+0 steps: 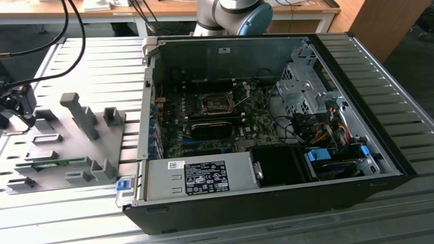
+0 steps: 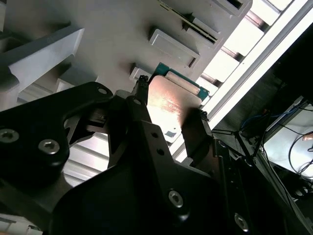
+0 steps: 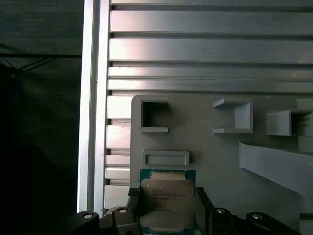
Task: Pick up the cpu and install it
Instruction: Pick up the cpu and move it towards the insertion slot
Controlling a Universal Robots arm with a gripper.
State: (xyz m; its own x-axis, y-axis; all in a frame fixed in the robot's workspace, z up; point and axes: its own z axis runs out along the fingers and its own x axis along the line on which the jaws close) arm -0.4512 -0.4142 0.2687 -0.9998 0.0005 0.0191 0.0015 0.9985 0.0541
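Fingers (image 3: 201,199) clamp the cpu (image 3: 166,199) by 2 opposite edges; grip judged sound only if level and centred between them.

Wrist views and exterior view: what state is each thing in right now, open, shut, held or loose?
gripper: shut on the cpu, clamping it from both sides.
cpu: gripped, silver top showing, over the tray; lifted.
case: open, lying on its side.
socket: frame looks raised.
green strip: lying in the tray.
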